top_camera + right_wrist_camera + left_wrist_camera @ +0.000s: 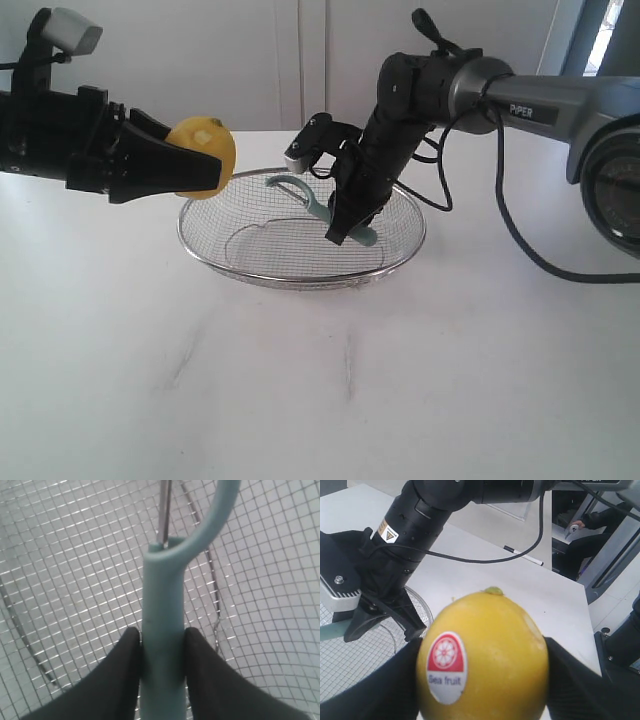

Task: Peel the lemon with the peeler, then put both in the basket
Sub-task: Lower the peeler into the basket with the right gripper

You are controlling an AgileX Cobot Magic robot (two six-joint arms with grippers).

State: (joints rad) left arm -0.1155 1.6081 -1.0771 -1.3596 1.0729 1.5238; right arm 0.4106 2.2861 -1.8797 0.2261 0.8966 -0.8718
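Round yellow lemon with a red-and-white "Sea fruit" sticker fills the lower left wrist frame, clamped between the black fingers of the left gripper, jaws spread wide around it.

In the exterior view it hangs left of centre, just outside the left rim of the oval silver wire-mesh basket.

Right gripper is down inside the basket at frame centre, pinching the pale teal peeler by its thick handle.

Step, as I read it: stowing phase, peeler first.

Next: let go of the peeler, pull the arm clear, then bring the lemon over the rim and drop it.

The exterior and left wrist views show both arms. Only the left wrist shows the sticker; skin looks unpeeled there. Whether the handle touches the mesh, can't tell.
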